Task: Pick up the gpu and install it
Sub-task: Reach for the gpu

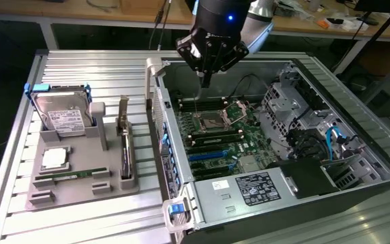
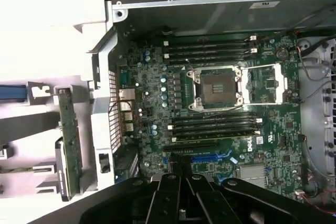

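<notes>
Exterior view coverage has the black claw point(image 1: 205, 79) hanging over the open grey metal computer case point(image 1: 263, 68), above the green motherboard point(image 1: 229, 137), with its fingers pressed together and nothing pinched between them. The gpu point(image 1: 124, 140), a thin flat dark rectangular card with a silvery metal bracket at one end, is stood on its long edge in a slot of the grey moulded tray point(image 1: 79, 190). That tray is set on the ribbed aluminium counter point(image 1: 79, 71), to the exterior view's left of the case and well apart from the claw, so the pick-up is judged not yet done. In the wrist view the gpu point(image 2: 69, 129) is seen edge-on beside the outer wall of the case, while the claw point(image 2: 177, 169) is placed over the motherboard. For the pick-up to be done well, it is judged that the fingers should be spread before the card is neared. The claw should be squared across the card's thin section, so that the two flat faces are squeezed and not an edge. A hold near the middle of the upper edge is probably best, so that the card is not tipped once raised. The lift should be drawn straight out of the slot, lest the card be jammed. Room should be left for the silver hard drive point(image 1: 63, 117) with its white label, which is stood upright in the tray near the card.
</notes>
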Motion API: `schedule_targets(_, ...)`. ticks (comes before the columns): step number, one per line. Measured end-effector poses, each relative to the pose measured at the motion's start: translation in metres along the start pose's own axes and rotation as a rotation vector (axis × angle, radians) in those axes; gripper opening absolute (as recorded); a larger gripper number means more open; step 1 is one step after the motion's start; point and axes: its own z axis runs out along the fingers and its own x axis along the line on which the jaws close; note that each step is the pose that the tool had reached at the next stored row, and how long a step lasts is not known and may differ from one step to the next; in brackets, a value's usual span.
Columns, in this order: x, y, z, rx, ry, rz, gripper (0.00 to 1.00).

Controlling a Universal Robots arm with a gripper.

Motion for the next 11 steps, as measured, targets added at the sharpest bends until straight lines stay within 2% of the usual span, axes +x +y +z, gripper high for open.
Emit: schedule_targets(11,0.029,-0.0022,-0.0009,0.0000,0.0000,0.000,0.11)
